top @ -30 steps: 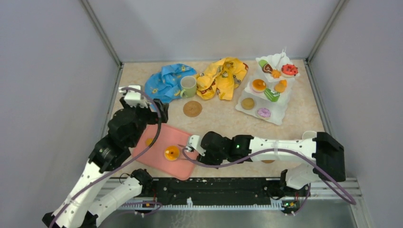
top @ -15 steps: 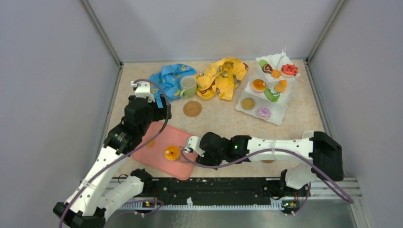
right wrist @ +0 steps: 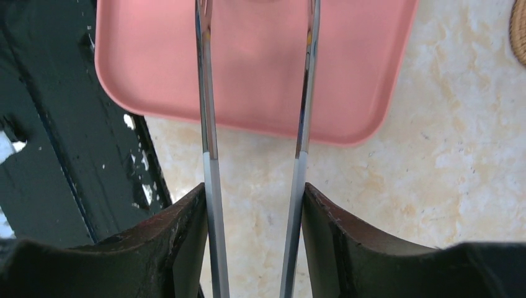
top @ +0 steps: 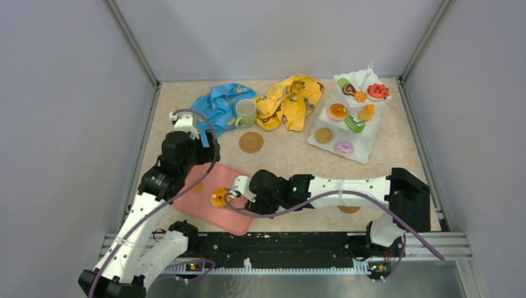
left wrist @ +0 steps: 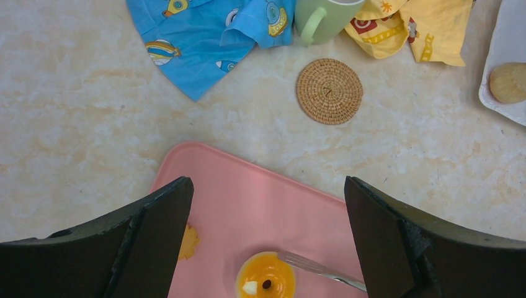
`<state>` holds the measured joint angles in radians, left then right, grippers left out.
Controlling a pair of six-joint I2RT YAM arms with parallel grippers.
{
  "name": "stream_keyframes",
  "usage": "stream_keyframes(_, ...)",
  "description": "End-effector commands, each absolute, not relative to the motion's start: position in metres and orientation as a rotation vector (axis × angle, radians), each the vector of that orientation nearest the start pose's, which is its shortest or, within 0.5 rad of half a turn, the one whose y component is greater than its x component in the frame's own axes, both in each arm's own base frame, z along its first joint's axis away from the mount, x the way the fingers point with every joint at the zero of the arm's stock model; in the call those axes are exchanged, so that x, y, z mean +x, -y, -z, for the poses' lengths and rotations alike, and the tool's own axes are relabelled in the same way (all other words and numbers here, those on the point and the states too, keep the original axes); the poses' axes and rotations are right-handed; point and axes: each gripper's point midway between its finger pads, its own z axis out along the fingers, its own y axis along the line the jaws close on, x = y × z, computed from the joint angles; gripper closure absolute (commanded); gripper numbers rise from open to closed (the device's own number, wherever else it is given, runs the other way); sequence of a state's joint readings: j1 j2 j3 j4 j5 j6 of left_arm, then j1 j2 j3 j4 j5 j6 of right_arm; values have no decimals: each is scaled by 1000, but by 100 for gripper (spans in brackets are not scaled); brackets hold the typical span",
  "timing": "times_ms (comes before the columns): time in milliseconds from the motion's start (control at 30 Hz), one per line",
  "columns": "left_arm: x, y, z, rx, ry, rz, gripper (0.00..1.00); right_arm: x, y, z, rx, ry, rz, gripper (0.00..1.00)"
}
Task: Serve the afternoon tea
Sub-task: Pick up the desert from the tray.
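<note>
Left wrist, left tool point(left wrist: 267, 205) splayed wide, right wrist, right tool point(right wrist: 254, 198) gripping tongs point(right wrist: 208, 124).

Right wrist view: tongs point(right wrist: 206, 93) tips cut off at top edge, far coaster point(right wrist: 520, 28) just a sliver at right edge. Left wrist view: mug point(left wrist: 325, 15) cropped at top, orange pastry point(left wrist: 267, 282) cropped at bottom, stand point(left wrist: 503, 37) cropped at right, yellow bit point(left wrist: 188, 241) half behind left gripper point(left wrist: 267, 186) and too small to identify. Top view: near coaster point(top: 349, 210) mostly under right arm point(top: 347, 186)
</note>
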<state>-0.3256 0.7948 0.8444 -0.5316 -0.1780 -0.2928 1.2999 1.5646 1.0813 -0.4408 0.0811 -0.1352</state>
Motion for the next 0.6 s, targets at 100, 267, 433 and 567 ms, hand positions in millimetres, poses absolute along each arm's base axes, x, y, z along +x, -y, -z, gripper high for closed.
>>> stream_keyframes(100,276,77,-222,-58,-2024,268,1,136,-399,-115,-1579,-1851,-475,47)
stream_keyframes(267,275,76,-212,-59,-2040,279,1,140,-403,-111,-1575,-1856,-499,45)
stream_keyframes(433,274,74,-208,-60,-2045,276,1,145,-410,-109,-1565,-1853,-512,46)
stream_keyframes(567,274,73,-208,-61,-2043,270,1,148,-414,-108,-1560,-1854,-512,46)
